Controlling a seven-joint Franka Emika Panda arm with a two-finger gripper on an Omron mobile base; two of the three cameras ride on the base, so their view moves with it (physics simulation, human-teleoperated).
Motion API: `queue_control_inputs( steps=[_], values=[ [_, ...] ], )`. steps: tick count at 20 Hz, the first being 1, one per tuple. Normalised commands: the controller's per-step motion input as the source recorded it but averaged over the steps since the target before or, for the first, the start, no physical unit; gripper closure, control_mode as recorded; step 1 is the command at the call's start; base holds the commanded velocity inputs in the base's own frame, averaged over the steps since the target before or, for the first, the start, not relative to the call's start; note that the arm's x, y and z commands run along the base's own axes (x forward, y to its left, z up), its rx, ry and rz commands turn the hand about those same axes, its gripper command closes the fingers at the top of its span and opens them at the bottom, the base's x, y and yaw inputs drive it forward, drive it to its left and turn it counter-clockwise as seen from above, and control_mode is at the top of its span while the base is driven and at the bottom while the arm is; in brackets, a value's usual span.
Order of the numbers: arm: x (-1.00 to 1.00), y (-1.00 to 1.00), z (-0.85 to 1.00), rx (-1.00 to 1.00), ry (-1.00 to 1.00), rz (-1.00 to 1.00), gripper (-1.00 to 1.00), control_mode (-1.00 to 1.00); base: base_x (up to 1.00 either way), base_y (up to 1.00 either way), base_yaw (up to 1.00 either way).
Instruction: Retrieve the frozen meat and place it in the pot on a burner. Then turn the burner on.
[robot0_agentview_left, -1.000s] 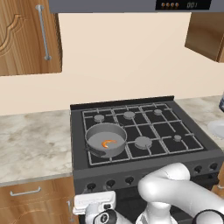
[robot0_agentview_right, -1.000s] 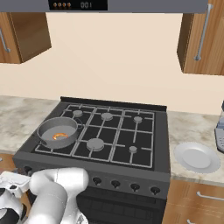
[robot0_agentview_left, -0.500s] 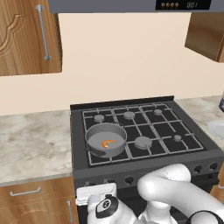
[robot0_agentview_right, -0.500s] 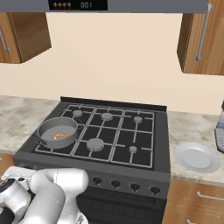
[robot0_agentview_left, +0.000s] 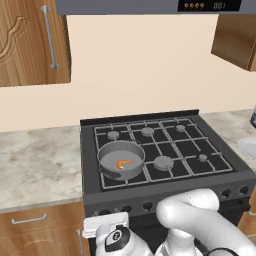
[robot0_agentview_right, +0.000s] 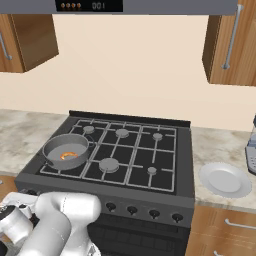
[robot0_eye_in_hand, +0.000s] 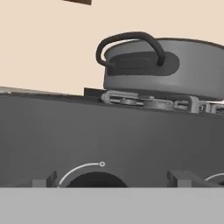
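Pincer (robot0_agentview_left: 118, 239) low at the stove's front panel, the hand camera staring straight at a control knob (robot0_eye_in_hand: 92, 178) with a white arc and dot above it; whether the jaws are spread or closed cannot be told, since the finger tips are not clear in the hand view. Just above the panel, the pot (robot0_eye_in_hand: 168, 68) sits on the front-left burner with its dark side handle (robot0_eye_in_hand: 131, 50) turned toward the hand. From the base cameras, the frozen meat (robot0_agentview_left: 124, 163) lies inside the pot (robot0_agentview_left: 121, 158), a small orange curl on the grey floor, so the placing step looks complete. The step in hand appears to be turning the burner on. The next move likely calls for closing the last gap to that knob, which seems to be the one serving the pot's burner, then gripping and twisting it. A white plate (robot0_agentview_right: 225, 179) rests on the counter right of the stove (robot0_agentview_right: 165, 165), well apart from the work.
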Motion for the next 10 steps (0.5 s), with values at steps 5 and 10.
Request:
queue_control_inputs(
  steps=[5, 10],
  values=[
    [-0.08, 0.02, -0.46, 0.02, 0.0, 0.0, -1.0, -1.0, 0.0, 0.0, 0.0],
    [0.0, 0.13, -0.06, 0.0, -0.03, 0.0, -1.0, -1.0, 0.0, 0.0, 0.0]
  ],
)
